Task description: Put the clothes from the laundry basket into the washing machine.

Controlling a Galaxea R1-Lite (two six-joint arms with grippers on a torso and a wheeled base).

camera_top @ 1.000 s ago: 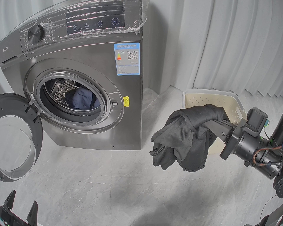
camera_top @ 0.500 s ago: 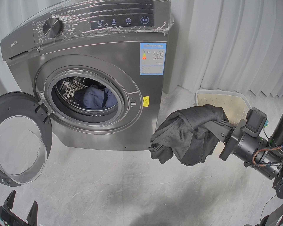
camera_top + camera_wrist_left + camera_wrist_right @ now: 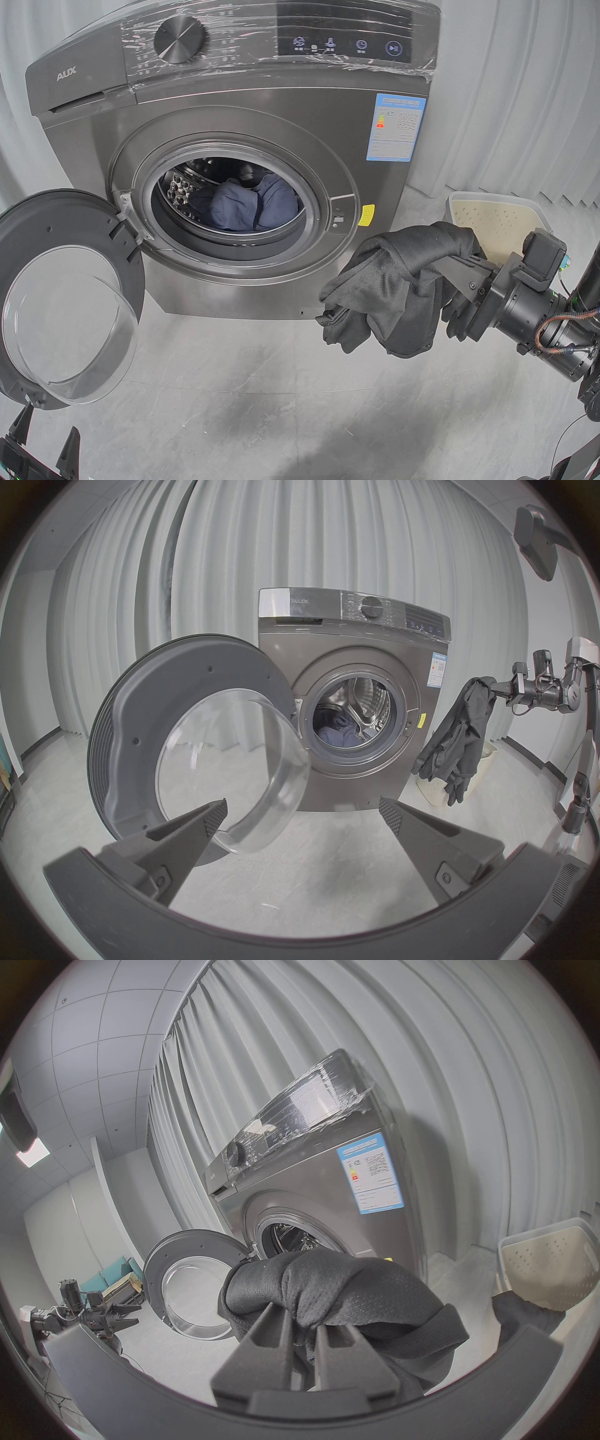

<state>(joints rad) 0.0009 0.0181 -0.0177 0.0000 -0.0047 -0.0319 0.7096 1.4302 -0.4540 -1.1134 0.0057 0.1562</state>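
At the near left, the left gripper [image 3: 49, 431] sits high over the floor. Its two dark fingers are spread wide with nothing between them, as the left wrist view [image 3: 300, 808] also shows. Just beyond it, the round dark grey door with a clear glass bowl [image 3: 62, 300] stands swung open to the left of the grey front-loading washing machine [image 3: 250, 125]. Inside the drum lie dark blue clothes [image 3: 250, 203].

To the right of the machine's front, off the floor, hangs the black mesh-textured garment [image 3: 387, 287]. It is bunched over the right gripper [image 3: 465, 265] and spills left from it. In the head view it looks like a rounded bundle. The left wrist view shows the garment [image 3: 459, 736] hanging long and vertical from the right gripper [image 3: 497, 686], loose ends pointing at the floor.

The right wrist view shows the right gripper's fingers [image 3: 281, 1335] pressed nearly together on a fold, the cloth [image 3: 350, 1291] heaped over their tips. At the far right, behind the garment, sits the cream perforated plastic laundry basket [image 3: 500, 219].
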